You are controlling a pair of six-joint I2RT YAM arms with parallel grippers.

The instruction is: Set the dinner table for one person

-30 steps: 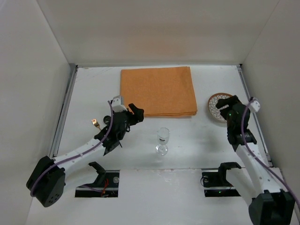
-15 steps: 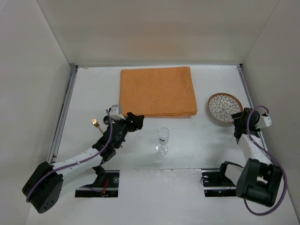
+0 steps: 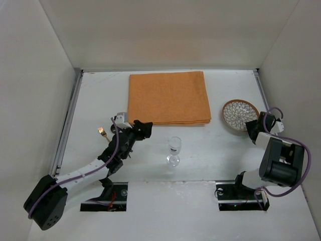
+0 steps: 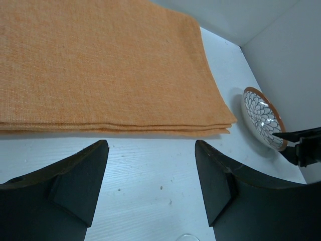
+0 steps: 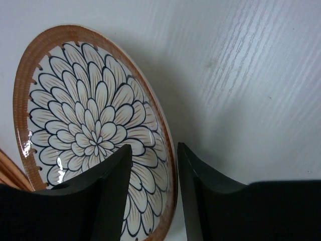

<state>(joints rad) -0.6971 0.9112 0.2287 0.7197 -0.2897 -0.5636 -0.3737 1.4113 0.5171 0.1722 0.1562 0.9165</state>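
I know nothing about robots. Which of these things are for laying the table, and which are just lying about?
For the job: dinner table, orange placemat, patterned plate, wine glass, gold fork.
Just there: white side walls, metal edge rails. Nothing loose looks spare.

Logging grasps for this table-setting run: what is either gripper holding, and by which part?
The left gripper holds nothing. The right gripper straddles the rim of the round flower-patterned ceramic plate; whether it grips cannot be told.
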